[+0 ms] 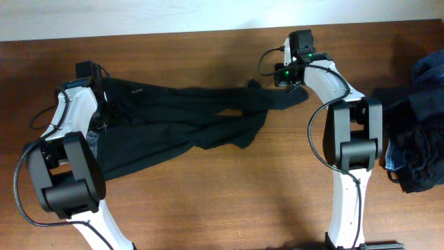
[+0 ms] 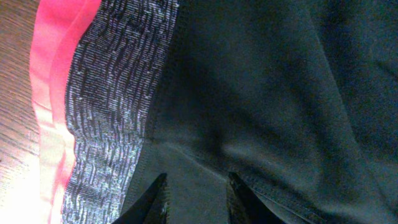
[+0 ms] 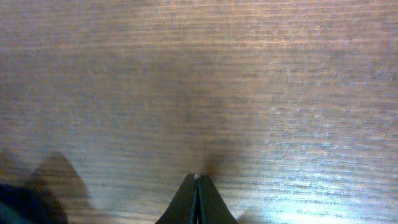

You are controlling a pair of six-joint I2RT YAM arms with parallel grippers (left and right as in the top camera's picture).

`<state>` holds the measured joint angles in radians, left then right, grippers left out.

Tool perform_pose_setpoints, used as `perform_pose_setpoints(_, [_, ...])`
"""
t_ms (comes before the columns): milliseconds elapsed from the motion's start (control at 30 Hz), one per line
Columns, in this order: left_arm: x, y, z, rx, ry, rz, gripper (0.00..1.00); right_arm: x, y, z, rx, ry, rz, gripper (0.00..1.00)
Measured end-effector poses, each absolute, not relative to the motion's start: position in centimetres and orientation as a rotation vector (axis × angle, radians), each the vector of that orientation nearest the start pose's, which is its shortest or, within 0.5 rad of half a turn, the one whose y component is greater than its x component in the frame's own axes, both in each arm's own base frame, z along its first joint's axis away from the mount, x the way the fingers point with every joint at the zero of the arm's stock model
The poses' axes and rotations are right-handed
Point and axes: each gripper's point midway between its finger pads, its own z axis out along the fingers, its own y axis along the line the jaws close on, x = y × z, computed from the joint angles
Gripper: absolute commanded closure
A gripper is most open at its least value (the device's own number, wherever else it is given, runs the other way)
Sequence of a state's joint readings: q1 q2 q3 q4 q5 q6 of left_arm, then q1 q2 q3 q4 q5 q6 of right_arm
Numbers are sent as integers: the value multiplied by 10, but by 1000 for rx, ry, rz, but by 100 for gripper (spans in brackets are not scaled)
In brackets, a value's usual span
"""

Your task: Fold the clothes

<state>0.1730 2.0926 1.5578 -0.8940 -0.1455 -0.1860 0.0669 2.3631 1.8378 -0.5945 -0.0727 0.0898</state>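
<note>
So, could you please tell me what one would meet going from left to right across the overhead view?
left arm → pants → right arm → denim heap

Heap of dark and blue denim garments (image 1: 422, 132) at the wooden table's (image 1: 208, 201) right edge
</note>
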Motion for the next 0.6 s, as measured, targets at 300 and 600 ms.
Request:
perform_pose_setpoints(300, [417, 98, 27, -549, 2940, 216, 70, 520, 40, 35, 38, 2864, 133, 96])
perform_pose_setpoints(600, [415, 98, 27, -550, 2947, 217, 70, 498, 34, 93, 56, 2886, 144, 96])
